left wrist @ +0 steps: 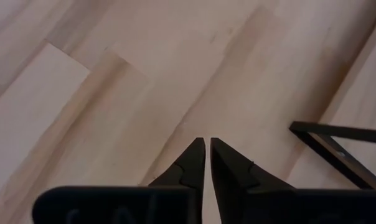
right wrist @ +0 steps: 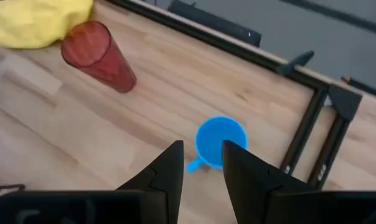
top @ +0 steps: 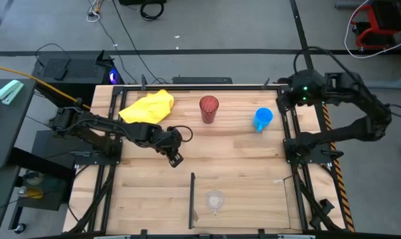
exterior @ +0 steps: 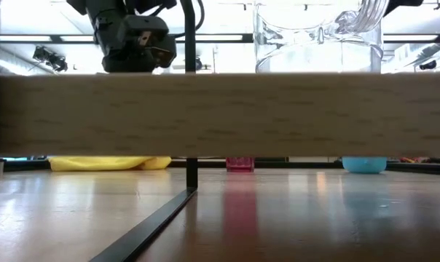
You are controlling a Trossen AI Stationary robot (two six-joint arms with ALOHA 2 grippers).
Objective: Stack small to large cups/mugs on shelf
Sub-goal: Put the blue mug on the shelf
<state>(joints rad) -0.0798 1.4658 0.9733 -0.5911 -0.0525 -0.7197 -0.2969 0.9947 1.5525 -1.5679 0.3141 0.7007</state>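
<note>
High view: left end effector (top: 175,158), fingers pressed together, hovers mid-counter (top: 240,166). Right end effector (right wrist: 200,163), spread, hangs above the blue mug (top: 263,119) near the far right corner, beside the red tumbler (top: 208,108).

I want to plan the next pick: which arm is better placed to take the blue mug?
The right. Its gripper is open and looks down at the blue mug. The left gripper is shut, over bare wood at the table's middle, on the near side of the red tumbler.
</note>
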